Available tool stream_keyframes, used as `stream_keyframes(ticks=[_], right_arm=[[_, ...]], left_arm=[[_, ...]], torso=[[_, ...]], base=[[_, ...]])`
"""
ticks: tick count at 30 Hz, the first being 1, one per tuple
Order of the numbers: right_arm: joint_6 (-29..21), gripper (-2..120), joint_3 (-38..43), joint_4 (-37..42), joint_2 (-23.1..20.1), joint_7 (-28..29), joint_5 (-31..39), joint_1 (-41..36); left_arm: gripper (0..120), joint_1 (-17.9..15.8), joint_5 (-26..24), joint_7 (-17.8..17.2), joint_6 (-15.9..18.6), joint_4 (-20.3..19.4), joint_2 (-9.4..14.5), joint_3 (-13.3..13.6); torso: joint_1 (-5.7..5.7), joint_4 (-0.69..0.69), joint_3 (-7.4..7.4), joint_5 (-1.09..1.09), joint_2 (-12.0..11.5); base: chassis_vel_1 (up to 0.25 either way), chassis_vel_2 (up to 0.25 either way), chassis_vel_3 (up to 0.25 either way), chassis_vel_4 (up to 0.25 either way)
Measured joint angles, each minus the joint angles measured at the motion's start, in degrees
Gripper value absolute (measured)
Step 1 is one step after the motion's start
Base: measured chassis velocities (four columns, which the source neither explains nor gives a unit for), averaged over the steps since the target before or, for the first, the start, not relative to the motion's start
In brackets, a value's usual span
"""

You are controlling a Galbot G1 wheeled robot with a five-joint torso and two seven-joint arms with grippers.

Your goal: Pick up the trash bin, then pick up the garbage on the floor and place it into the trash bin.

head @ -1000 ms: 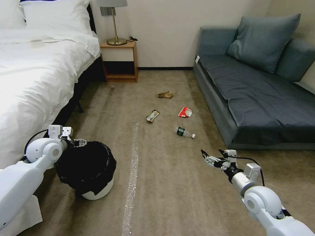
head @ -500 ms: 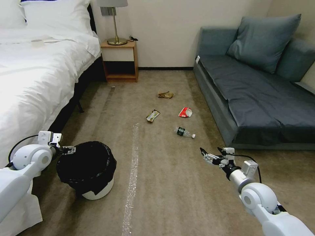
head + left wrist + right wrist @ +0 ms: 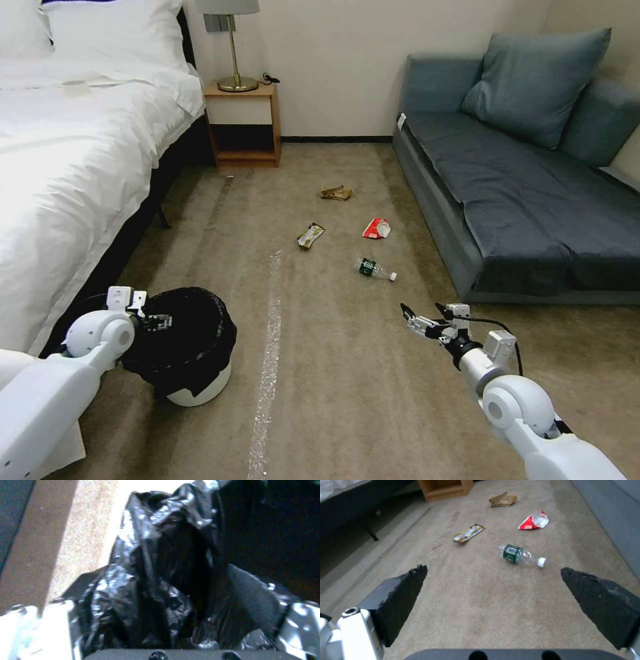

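Left wrist view puts your left gripper (image 3: 176, 630) spread wide astride the trash bin (image 3: 190, 347) rim; the liner looks slippery, so pinch the stiff rim.

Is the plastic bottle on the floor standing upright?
No, the plastic bottle lies on its side on the carpet, its white cap pointing toward the sofa.

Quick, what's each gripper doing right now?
Left gripper: open, jaws straddling the trash bin rim and black liner.
Right gripper: open, empty, above the carpet.
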Motion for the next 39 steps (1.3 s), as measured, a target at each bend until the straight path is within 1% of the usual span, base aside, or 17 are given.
stream_keyframes(ticks=[1, 2, 3, 4, 6, 7, 9, 10, 12, 13, 14, 15, 18, 20, 29, 36, 39], right_arm=[[0.0, 100, 0.1, 0.0, -0.1, 0.0, 0.2, -0.1], [0.0, 100, 0.1, 0.0, -0.1, 0.0, 0.2, -0.1], [0.0, 100, 0.3, 0.0, -0.1, 0.0, 0.4, -0.1], [0.0, 100, 0.3, 0.0, -0.1, 0.0, 0.4, -0.1], [0.0, 100, 0.2, -0.2, -0.2, 0.2, 0.7, -0.1], [0.0, 100, 0.2, -0.2, -0.2, 0.2, 0.7, -0.1], [0.0, 100, -0.1, -0.3, -0.2, 0.6, 1.1, 0.2], [0.0, 100, -0.1, -0.3, -0.2, 0.6, 1.1, 0.2], [0.0, 100, -0.3, -0.3, -0.2, 0.9, 1.6, 0.5], [0.0, 100, -0.3, -0.3, -0.2, 0.9, 1.6, 0.5], [-0.1, 100, -0.4, -0.3, -0.2, 1.0, 1.7, 0.5], [-0.1, 100, -0.5, -0.3, -0.2, 1.0, 1.7, 0.6], [-0.1, 100, -0.6, -0.4, -0.2, 1.0, 1.8, 0.6], [-0.1, 100, -0.9, -0.6, -0.2, 1.0, 1.8, 0.8], [0.0, 100, -1.8, -0.9, 0.5, 1.1, 1.6, 1.2], [0.3, 100, -0.6, -0.5, 0.5, 1.1, 1.4, -0.1], [0.4, 100, -0.2, -0.4, 0.5, 1.1, 1.4, -0.3]], left_arm=[[77, -0.1, 0.2, 0.0, 0.0, 0.2, 0.0, 0.0], [77, -0.1, 0.2, 0.0, 0.0, 0.2, 0.0, 0.0], [70, -0.1, 0.6, 0.1, 0.0, 0.5, 0.0, -0.1], [70, -0.1, 0.6, 0.1, 0.0, 0.5, 0.0, -0.1], [58, 0.2, 1.3, 0.4, -0.1, 0.7, 0.2, -0.4], [58, 0.2, 1.3, 0.4, -0.1, 0.7, 0.2, -0.4], [46, 0.5, 1.6, 0.7, -0.1, 0.7, 0.3, -0.8], [46, 0.5, 1.6, 0.7, -0.1, 0.7, 0.3, -0.8], [36, 1.2, 1.9, 1.6, 0.3, 0.7, 0.4, -1.3], [36, 1.2, 1.9, 1.6, 0.3, 0.7, 0.4, -1.3], [30, 1.6, 2.1, 2.4, 0.3, 0.7, 0.5, -1.8], [27, 2.0, 2.3, 2.7, 0.3, 0.5, 0.6, -2.0], [23, 2.6, 2.7, 3.1, 0.3, 0.4, 0.8, -2.5], [18, 3.5, 3.6, 3.5, 0.1, 0.3, 0.9, -3.2], [18, 4.2, 6.8, 4.4, -0.4, 0.2, 0.8, -4.1], [16, 4.0, 10.5, 5.7, -3.1, 0.1, 0.6, -4.3], [16, 4.0, 11.2, 5.9, -3.4, 0.1, 0.5, -4.2]], torso=[[0.00, 0.00, 0.00, 0.01, 0.0], [0.00, 0.00, 0.00, 0.01, 0.0], [0.00, 0.00, 0.00, 0.02, 0.0], [0.00, 0.00, 0.00, 0.02, 0.0], [0.00, 0.00, 0.00, 0.00, 0.0], [0.00, 0.00, 0.00, 0.00, 0.0], [0.00, 0.00, 0.00, -0.02, 0.0], [0.00, 0.00, 0.00, -0.02, 0.0], [0.00, -0.01, 0.01, -0.09, 0.0], [0.00, -0.01, 0.01, -0.09, 0.0], [0.00, 0.00, 0.01, -0.12, 0.0], [0.00, -0.02, 0.01, -0.06, 0.0], [0.00, -0.03, 0.01, -0.06, 0.0], [0.00, -0.04, 0.00, -0.06, 0.0], [0.00, -0.03, 0.01, -0.07, 0.0], [0.00, -0.01, 0.01, -0.04, 0.0], [0.00, -0.01, 0.01, -0.04, 0.0]], base=[[0.000, 0.000, 0.000, 0.000], [0.000, 0.000, 0.000, 0.000], [0.000, 0.000, 0.000, 0.000], [0.000, 0.000, 0.000, 0.000], [0.000, 0.000, 0.000, 0.000], [0.000, 0.000, 0.000, 0.000], [0.000, 0.000, 0.000, 0.000], [0.000, 0.000, 0.000, 0.000], [0.000, 0.000, 0.000, 0.000], [0.000, 0.000, 0.000, 0.000], [0.000, 0.000, 0.000, 0.000], [0.000, 0.000, 0.000, 0.000], [0.000, 0.000, 0.000, 0.000], [0.000, 0.000, 0.000, 0.000], [0.000, 0.000, 0.000, 0.000], [0.000, 0.000, 0.000, 0.000], [0.000, 0.000, 0.000, 0.000]])
